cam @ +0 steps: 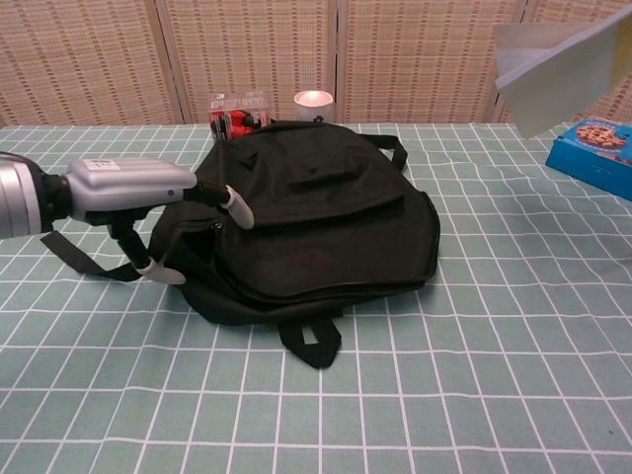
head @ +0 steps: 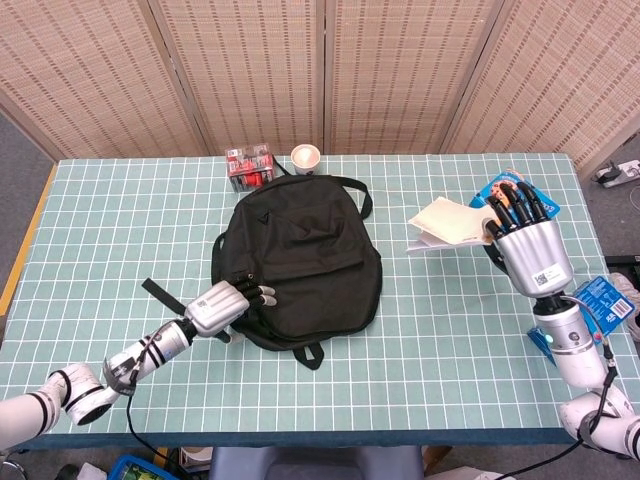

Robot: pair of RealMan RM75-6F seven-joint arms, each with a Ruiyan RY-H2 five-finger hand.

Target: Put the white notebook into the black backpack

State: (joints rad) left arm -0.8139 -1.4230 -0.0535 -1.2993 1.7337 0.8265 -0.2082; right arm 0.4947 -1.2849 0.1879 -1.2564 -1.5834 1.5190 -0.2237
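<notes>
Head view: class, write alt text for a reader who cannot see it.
A black backpack lies on a green checked table; the left hand reaches its left edge while the right hand holds a white notebook beside it. A cup and red box stand behind the backpack.

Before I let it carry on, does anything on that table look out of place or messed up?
Nothing spilled or damaged. The white notebook is held in the air by the right hand, with its pages fanning open. The left hand is at the black backpack, which is partly unzipped.
</notes>
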